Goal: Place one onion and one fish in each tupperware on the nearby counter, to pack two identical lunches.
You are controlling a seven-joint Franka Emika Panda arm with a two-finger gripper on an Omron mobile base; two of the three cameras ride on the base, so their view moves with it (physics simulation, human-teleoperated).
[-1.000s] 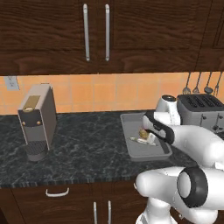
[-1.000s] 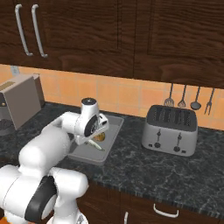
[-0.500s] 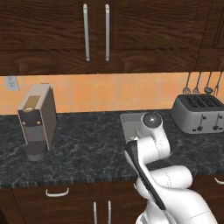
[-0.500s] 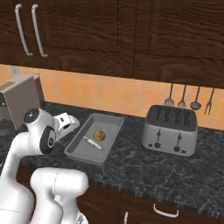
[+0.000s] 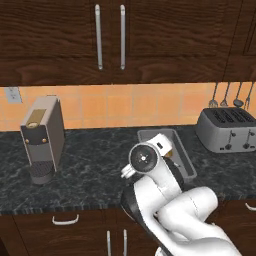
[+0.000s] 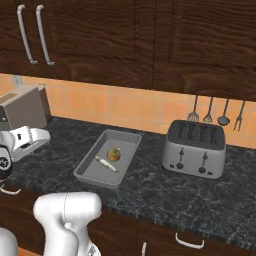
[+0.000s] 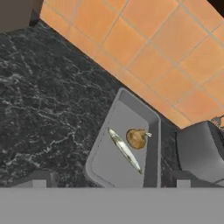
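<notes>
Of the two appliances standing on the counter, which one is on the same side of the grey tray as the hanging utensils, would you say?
The silver toaster, right of the tupperware beneath the hanging utensils. The boxy coffee machine stands on the tray's other side.

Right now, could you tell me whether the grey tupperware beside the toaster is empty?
No, the tupperware holds an onion and a fish lying beside it.

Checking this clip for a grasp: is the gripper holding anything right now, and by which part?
Nothing is held. The gripper is open and empty above the counter; the onion and fish lie in the tupperware.
</notes>
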